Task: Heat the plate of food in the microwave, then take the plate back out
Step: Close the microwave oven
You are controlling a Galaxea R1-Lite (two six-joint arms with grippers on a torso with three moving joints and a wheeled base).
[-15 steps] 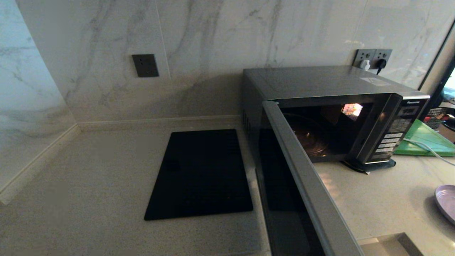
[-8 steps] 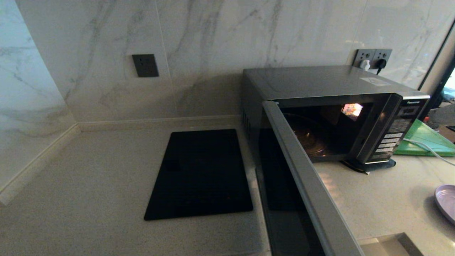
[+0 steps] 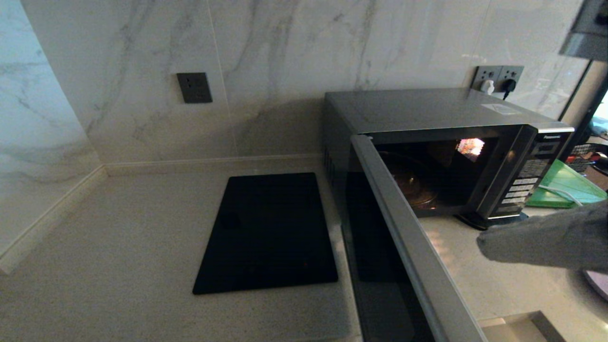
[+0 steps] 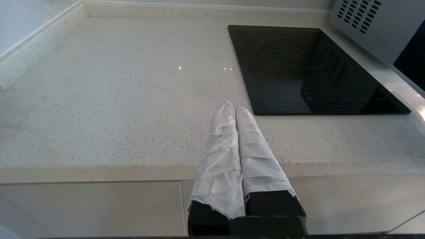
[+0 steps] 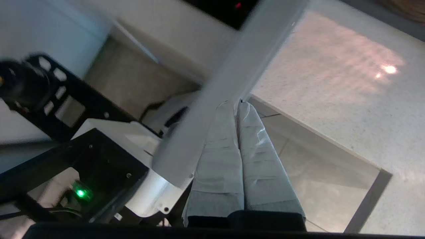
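The right gripper (image 5: 237,104), fingers pressed together and empty, is being held over the counter just in front of the microwave (image 3: 446,142), whose door is standing wide open. The plate (image 3: 599,282) is lying at the counter's right edge, partly hidden by the arm. Loading is judged to be pending: the fingers must be opened and brought down onto the plate's rim. The left gripper (image 4: 235,109), also closed, is parked beside the cooktop (image 4: 308,69).

The right gripper (image 3: 484,243), wrapped in pale cloth with its fingers pressed together, now reaches into the head view from the right edge, where no arm showed a second ago. Its tip hangs over the counter (image 3: 503,280) near the front right of the open microwave (image 3: 446,142). It now covers most of the plate (image 3: 599,281), leaving only a sliver showing.
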